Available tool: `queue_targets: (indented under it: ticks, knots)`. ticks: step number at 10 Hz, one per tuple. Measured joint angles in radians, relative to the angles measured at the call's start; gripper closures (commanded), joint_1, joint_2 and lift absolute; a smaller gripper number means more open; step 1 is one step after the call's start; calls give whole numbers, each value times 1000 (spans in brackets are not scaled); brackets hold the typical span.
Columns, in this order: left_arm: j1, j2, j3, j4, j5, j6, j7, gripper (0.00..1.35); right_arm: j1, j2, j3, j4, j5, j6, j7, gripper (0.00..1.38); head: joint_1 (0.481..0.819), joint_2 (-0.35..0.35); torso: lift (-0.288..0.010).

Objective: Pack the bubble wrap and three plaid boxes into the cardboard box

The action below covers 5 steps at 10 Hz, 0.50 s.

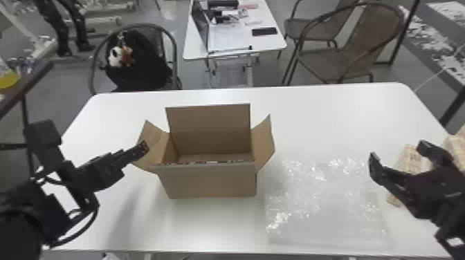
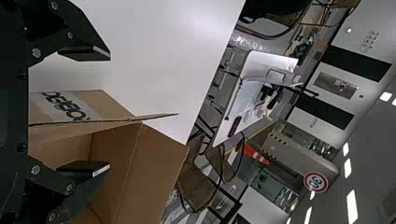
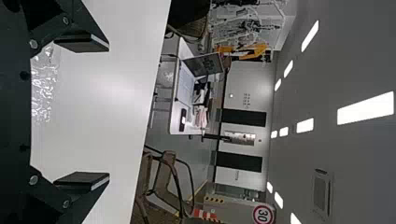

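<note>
In the head view the open cardboard box [image 1: 211, 181] stands left of the table's middle, flaps raised. My left gripper [image 1: 143, 147] is at its left flap, and in the left wrist view the open left gripper [image 2: 109, 112] has the cardboard box [image 2: 149, 172] beyond its spread fingers. The bubble wrap [image 1: 325, 204] lies flat to the right of the box. My right gripper [image 1: 398, 152] is open above the table, right of the wrap; the right wrist view has this right gripper [image 3: 108, 112] with nothing between its fingers. Plaid boxes [image 1: 408, 159] sit partly hidden behind the right gripper.
The white table [image 1: 328, 114] ends at a straight far edge. Beyond it stand a chair with a black bag [image 1: 138, 65], a smaller table [image 1: 235, 48] with a laptop, and brown chairs [image 1: 339, 58] at the right.
</note>
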Motion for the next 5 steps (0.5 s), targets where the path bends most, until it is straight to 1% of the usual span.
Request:
queue_targets:
  ticks: [1,2,3,4,5]
  knots:
    - [-3,0,-9,0,-8,-4,-14,677,0,-1,0,2,-3,0,0,300,695,103,-148]
    - [-8,0,-17,-2,-21,2,-15,851,0,-1,0,4,-7,0,0,300,695,100,-148]
    - [-18,0,-23,-5,-35,26,-19,1070,0,-2,0,5,-9,0,0,300,695,97,-148]
    - [-23,0,-30,-7,-46,37,-17,1073,1,-2,0,6,-11,-1,0,300,695,94,-148]
    - [-24,0,-32,-8,-54,35,-17,1156,1,-2,0,7,-12,-2,0,300,695,95,-148]
